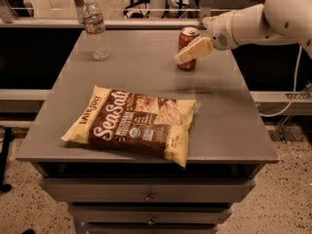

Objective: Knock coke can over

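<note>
The coke can (pixel 185 39) is a small red can with a silver top. It stands upright at the back right of the grey table (pixel 222 126). My gripper (pixel 191 52), cream-coloured at the end of the white arm (pixel 253 23), reaches in from the right. It sits right in front of the can's right side and covers part of it, touching or nearly touching. The can's lower edge shows below the gripper.
A clear plastic water bottle (pixel 94 28) stands at the back left of the table. A brown and yellow sea-salt chip bag (pixel 134 123) lies flat near the front. Drawers (pixel 146 195) sit below the tabletop. A white cable (pixel 292 89) hangs at the right.
</note>
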`<state>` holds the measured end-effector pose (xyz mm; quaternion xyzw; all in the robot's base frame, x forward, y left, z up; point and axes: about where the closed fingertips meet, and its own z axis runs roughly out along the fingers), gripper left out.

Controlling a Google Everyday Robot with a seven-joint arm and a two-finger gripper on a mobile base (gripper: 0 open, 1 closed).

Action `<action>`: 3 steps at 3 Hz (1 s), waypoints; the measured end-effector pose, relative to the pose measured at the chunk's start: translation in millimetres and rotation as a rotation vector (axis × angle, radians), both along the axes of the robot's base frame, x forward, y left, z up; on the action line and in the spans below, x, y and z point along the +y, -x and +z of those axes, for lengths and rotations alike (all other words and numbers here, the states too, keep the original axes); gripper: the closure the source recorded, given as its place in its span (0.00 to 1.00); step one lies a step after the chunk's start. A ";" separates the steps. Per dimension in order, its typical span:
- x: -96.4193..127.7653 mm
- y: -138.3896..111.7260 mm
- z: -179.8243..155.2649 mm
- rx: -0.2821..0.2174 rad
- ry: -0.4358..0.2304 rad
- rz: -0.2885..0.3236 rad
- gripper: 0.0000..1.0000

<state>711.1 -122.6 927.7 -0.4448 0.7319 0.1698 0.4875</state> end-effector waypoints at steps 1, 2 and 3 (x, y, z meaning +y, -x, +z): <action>8.1 -4.6 -12.6 0.017 -0.017 0.011 0.00; 34.9 4.7 -18.3 0.040 -0.063 0.064 0.00; 61.8 18.5 -14.9 0.055 -0.094 0.121 0.00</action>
